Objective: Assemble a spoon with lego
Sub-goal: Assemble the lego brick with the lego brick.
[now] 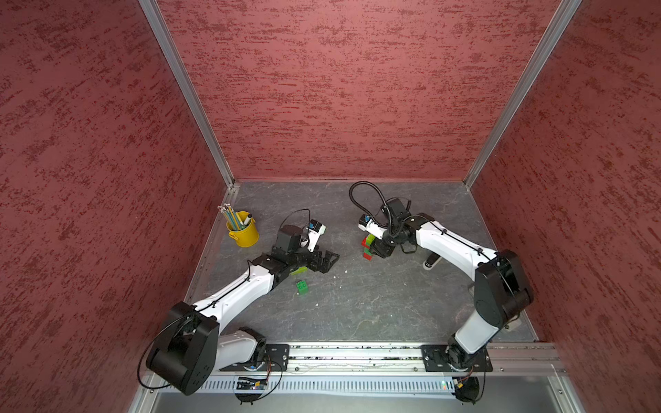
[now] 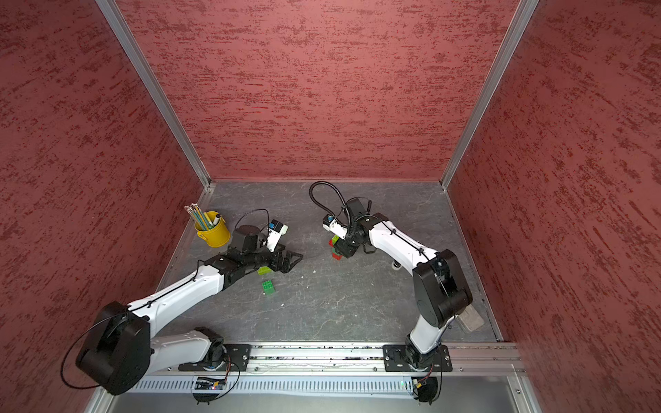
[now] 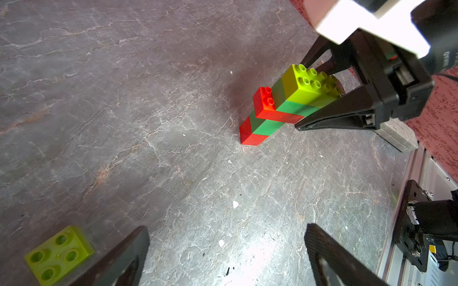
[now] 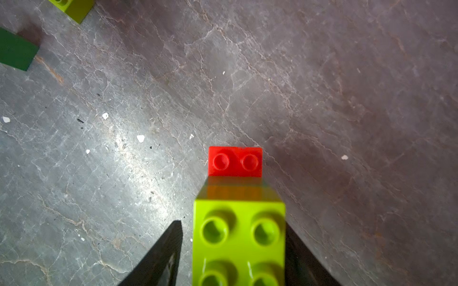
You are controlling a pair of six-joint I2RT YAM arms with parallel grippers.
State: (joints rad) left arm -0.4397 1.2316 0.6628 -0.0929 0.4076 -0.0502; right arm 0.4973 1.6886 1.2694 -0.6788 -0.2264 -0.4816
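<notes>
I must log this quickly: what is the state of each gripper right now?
Left gripper: open, holding nothing.
Right gripper: open, straddling the lime brick, with a gap on one side.

Spoon (image 1: pixel 367 246) stands upright on its red foot, near frame centre in both top views: red, green, an overhanging red oblong, dark green, then lime cap (image 4: pixel 239 237) with studs up. Two loose pieces lie lower left of it. Dark green brick (image 1: pixel 302 287) sits studs up; lime brick (image 3: pixel 59 255), studs up, is just above it.
</notes>
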